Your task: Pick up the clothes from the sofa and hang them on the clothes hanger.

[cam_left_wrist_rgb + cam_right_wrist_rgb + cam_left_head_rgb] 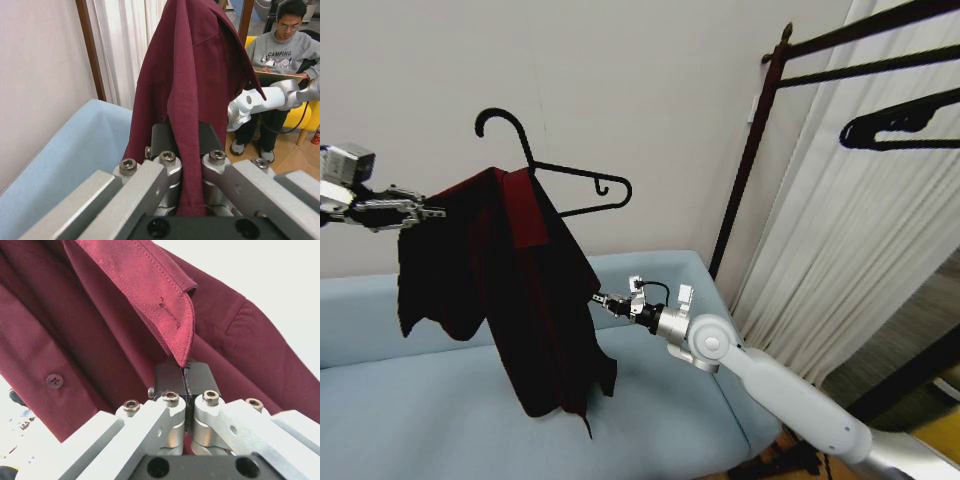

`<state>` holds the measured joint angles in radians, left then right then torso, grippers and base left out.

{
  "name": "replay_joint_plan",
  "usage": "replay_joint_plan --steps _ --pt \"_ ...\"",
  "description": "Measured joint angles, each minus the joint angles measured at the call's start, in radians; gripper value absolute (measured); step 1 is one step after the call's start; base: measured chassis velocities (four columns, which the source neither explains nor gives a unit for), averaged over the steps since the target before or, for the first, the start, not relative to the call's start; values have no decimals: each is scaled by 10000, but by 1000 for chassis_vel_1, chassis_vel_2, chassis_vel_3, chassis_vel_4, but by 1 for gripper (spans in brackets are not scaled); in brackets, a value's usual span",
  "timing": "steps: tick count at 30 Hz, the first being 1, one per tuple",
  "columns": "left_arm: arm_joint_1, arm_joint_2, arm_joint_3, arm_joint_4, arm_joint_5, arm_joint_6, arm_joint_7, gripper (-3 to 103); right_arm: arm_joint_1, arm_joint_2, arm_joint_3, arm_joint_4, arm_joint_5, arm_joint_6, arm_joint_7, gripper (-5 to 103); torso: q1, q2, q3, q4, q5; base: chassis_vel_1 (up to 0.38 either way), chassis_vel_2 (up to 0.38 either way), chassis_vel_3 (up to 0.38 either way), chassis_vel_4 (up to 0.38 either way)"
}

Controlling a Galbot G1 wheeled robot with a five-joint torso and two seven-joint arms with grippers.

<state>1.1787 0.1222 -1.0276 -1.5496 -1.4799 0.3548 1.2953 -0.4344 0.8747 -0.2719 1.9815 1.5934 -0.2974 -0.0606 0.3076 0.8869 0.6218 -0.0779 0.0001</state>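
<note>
A dark red shirt [520,290] hangs in the air over the sofa [410,400], draped on one arm of a black hanger [575,172]. The hanger's other arm sticks out bare to the right and its hook points up. My left gripper [432,212] is shut on the shirt's shoulder at the left; in the left wrist view the cloth [195,75] runs down between the left gripper's [185,142] fingers. My right gripper [599,298] is shut on the shirt's front edge lower right. The right gripper [185,376] pinches a collar point of the shirt [100,315].
A dark clothes rack [745,170] stands at the right of the sofa, with another black hanger [900,128] on its bar. White curtains [840,250] hang behind it. The wall [650,90] is close behind the sofa.
</note>
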Motion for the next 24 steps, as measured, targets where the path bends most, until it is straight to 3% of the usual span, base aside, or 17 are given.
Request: replay_joint_plan --steps 10,24 --pt "-41 -189 -2 -150 4 11 -3 2 374 -332 633 -101 33 136 400 0 0 0 0 0 0 0 0 0 0" --pt "-103 -525 -2 -471 183 15 -315 2 2918 -834 830 -833 490 303 1256 0 0 -1 0 1 1 0 0 0 0"
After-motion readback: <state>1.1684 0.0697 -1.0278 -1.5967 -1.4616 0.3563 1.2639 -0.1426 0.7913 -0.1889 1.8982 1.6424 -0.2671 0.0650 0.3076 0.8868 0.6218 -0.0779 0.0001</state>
